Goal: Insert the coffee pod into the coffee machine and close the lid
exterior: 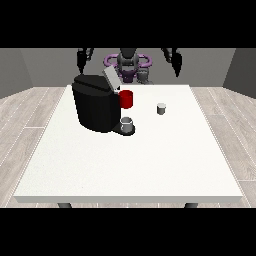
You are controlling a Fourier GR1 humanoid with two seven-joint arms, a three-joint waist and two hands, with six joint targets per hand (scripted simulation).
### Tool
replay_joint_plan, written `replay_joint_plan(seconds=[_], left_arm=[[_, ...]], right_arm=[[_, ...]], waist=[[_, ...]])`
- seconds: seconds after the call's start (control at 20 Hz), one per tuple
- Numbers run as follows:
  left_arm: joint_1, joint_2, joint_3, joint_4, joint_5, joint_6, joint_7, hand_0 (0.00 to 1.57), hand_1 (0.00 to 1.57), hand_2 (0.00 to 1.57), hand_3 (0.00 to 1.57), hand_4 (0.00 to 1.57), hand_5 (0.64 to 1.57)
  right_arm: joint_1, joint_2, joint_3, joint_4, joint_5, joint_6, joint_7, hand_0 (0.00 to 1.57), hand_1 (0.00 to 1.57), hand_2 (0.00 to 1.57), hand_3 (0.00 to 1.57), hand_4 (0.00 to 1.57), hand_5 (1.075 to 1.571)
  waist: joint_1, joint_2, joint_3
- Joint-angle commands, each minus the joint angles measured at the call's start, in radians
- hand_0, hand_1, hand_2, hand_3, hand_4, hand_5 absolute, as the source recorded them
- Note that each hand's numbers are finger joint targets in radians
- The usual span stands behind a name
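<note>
A black coffee machine (95, 104) stands on the left half of the white table (130, 165), its grey lid (111, 79) tilted up and open. A small grey coffee pod (161, 108) stands on the table to the right of the machine. A grey cup (127, 123) sits on the machine's front base. The machine's red pod holder sticks out from its side. The hand at the view's left (81, 58) and the hand at the view's right (175, 61) both hang raised above the table's far edge, fingers pointing down, holding nothing.
The robot's torso (128, 62) is behind the far edge of the table. Wooden floor surrounds the table. The table's front half is bare white surface.
</note>
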Motion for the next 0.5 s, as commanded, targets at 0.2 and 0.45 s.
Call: replay_joint_plan(seconds=[0.2,0.45], left_arm=[[-0.003,0.126,-0.087,0.010,-0.140,-0.105,-0.118,0.00,0.00,0.00,0.00,0.00,1.571],[-0.146,0.315,0.008,0.116,-0.182,-0.179,-0.073,0.00,0.00,0.00,0.00,0.00,1.571]], right_arm=[[0.009,0.002,0.009,0.052,0.016,0.006,-0.008,0.00,0.00,0.00,0.00,0.00,1.571],[-0.044,0.013,0.024,-0.003,0.126,-0.109,0.011,0.00,0.00,0.00,0.00,0.00,1.571]], waist=[[-0.020,0.041,0.0237],[-0.126,0.119,0.0229]])
